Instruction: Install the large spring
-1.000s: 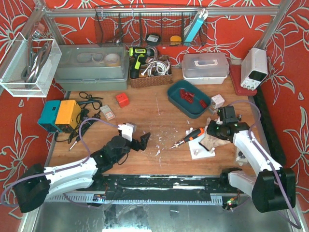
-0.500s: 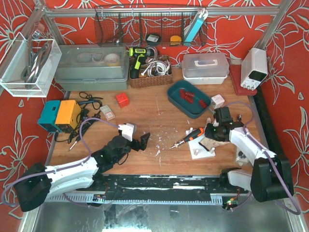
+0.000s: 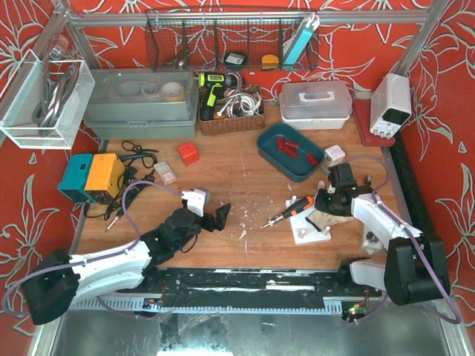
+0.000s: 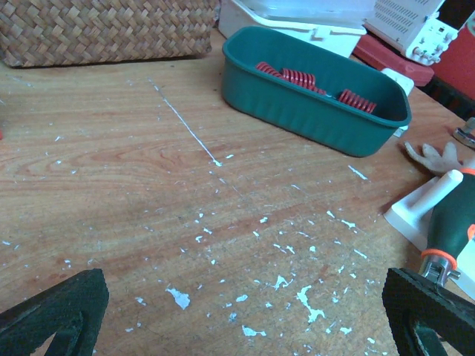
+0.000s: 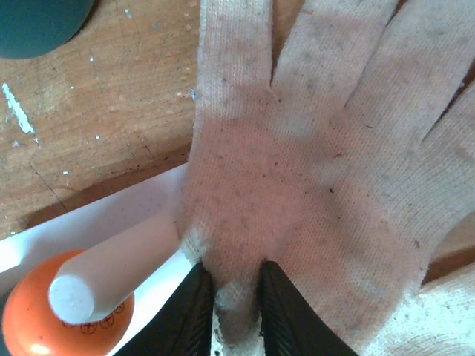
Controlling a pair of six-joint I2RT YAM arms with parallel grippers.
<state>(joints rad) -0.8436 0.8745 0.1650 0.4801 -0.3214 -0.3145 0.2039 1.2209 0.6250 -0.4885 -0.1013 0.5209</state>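
Note:
Red springs (image 3: 287,145) lie in the teal tray (image 3: 269,148), also in the left wrist view (image 4: 297,77) inside the tray (image 4: 312,111). A white base with upright pegs (image 3: 310,228) sits at the right, its peg (image 5: 111,278) beside an orange screwdriver end (image 5: 30,326). My right gripper (image 3: 332,200) is shut on a fold of a white cotton glove (image 5: 312,170), its fingers (image 5: 194,315) pinching the cloth over the base. My left gripper (image 3: 217,218) is open and empty over bare wood, its fingertips (image 4: 59,308) far apart.
An orange-and-black screwdriver (image 3: 291,210) lies left of the white base. A wicker basket (image 3: 230,111), a clear lidded box (image 3: 315,104), a power supply (image 3: 391,104), a red block (image 3: 188,153) and a teal-yellow box (image 3: 93,176) stand around. White flecks dot the wood.
My right gripper has moved slightly down over the white base with the glove. The left arm has not moved.

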